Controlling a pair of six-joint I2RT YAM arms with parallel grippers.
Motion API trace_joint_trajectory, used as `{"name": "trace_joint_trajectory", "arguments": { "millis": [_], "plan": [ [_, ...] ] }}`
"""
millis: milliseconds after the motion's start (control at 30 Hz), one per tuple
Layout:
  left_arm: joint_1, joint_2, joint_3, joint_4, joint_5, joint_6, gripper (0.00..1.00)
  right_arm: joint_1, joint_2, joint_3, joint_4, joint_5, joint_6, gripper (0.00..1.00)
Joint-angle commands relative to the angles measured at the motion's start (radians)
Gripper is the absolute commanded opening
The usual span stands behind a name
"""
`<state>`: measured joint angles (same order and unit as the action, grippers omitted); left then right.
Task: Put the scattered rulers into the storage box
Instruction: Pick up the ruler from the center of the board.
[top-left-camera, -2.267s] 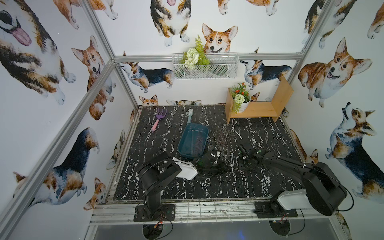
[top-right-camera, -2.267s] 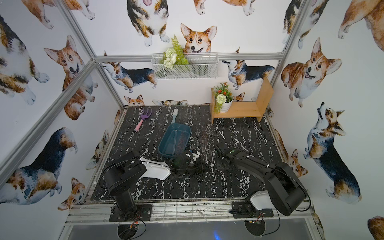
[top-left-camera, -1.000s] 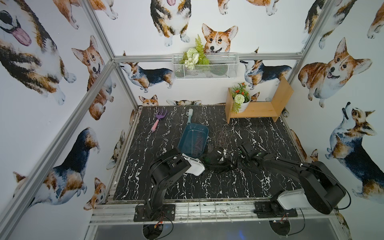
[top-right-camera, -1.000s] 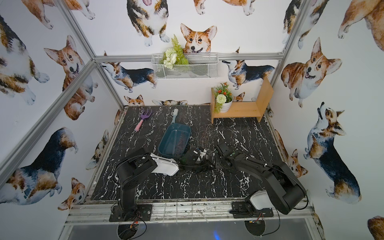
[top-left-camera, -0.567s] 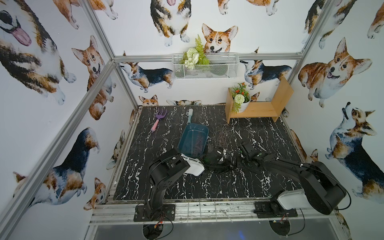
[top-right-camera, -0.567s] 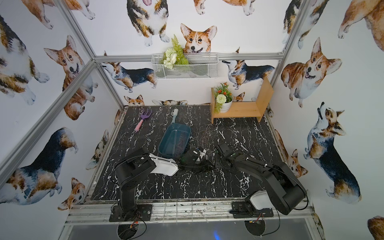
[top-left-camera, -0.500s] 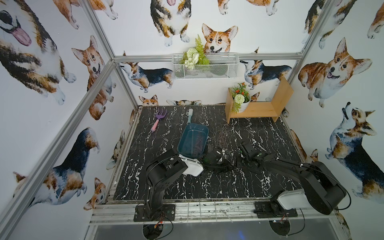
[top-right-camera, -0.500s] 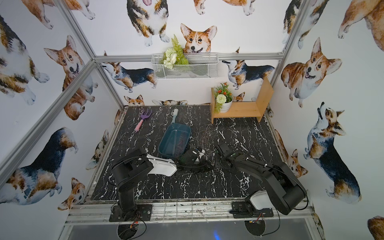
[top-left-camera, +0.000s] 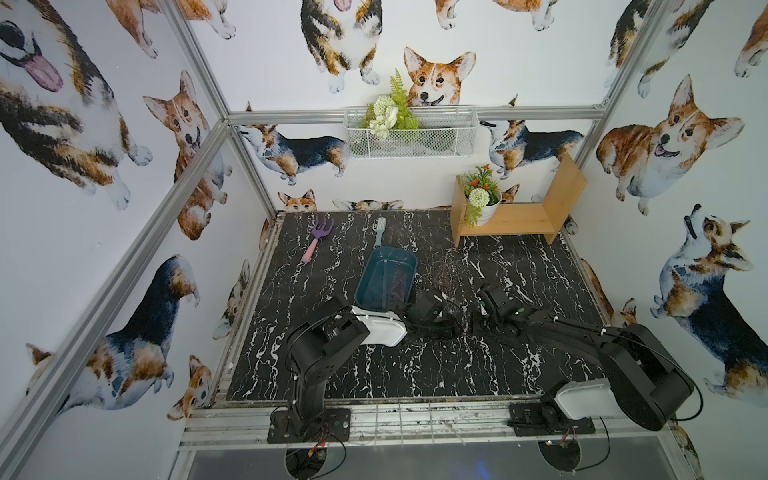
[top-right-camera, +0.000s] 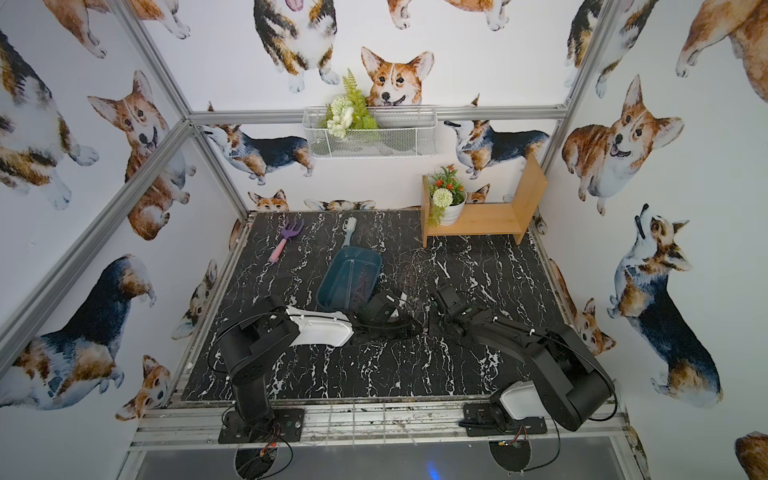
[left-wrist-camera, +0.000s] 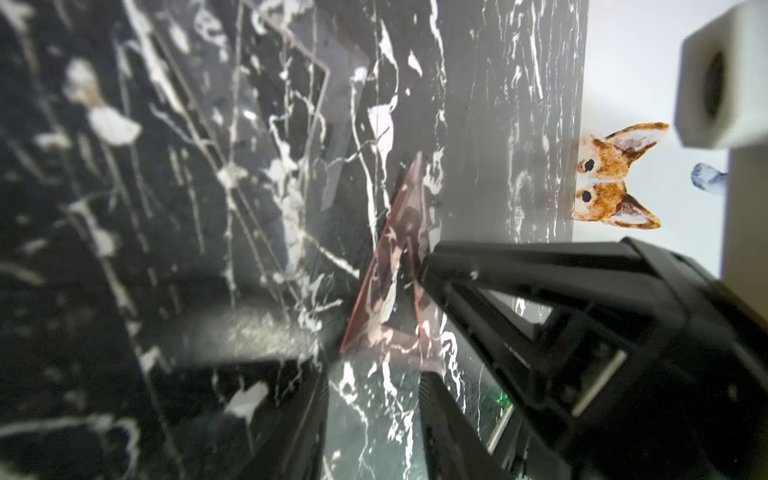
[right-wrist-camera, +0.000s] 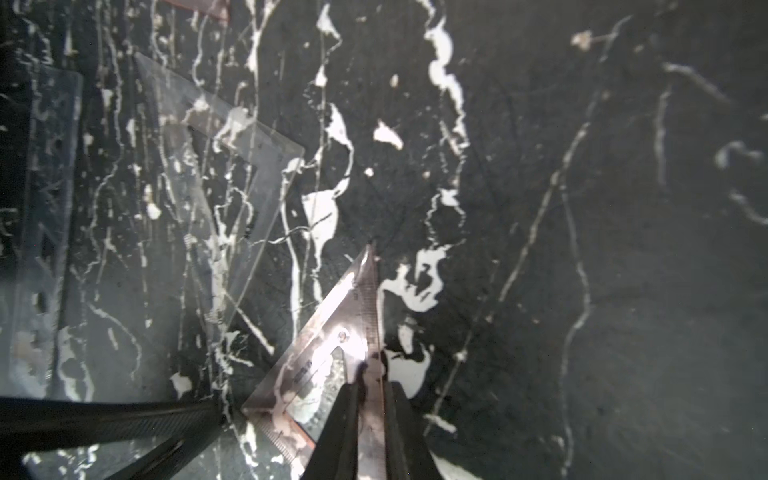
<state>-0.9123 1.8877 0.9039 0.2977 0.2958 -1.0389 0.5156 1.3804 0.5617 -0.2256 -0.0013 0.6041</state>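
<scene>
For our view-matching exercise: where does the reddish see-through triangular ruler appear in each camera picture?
Left wrist: reddish triangular ruler, mid-picture.
Right wrist: lower middle, clamped in the right tool.
Both top views: too faint to make out.
Shared landmark: white-veined black tabletop.

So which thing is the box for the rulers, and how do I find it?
Look at the black marble table, near its middle. The storage box is the shallow teal-blue tub with rounded corners. The pale green brush and purple rake beyond it are thin tools with handles, but this is an open container.
</scene>
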Motion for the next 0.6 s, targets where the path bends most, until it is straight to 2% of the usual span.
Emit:
{"name": "trace_joint_trajectory", "arguments": {
  "millis": [0,133,333,567],
  "plan": [
    [0.001,0.013,0.008,-0.068,-0.022,0.021,0.43,0.001,0.005,-0.01,-0.161,-0.045,0.013,0.19],
    [0.002,0.024,0.012,-0.066,-0.018,0.02,0.43,0.002,-0.008,0.002,-0.18,-0.034,0.013,0.24],
    [0.002,0.003,-0.009,-0.064,-0.026,0.018,0.43,0.003,-0.013,0.031,-0.198,-0.018,0.014,0.4],
    [0.002,-0.06,-0.05,-0.08,-0.057,0.023,0.43,0.014,-0.009,0.107,-0.268,0.023,0.005,0.43]
  ]
}}
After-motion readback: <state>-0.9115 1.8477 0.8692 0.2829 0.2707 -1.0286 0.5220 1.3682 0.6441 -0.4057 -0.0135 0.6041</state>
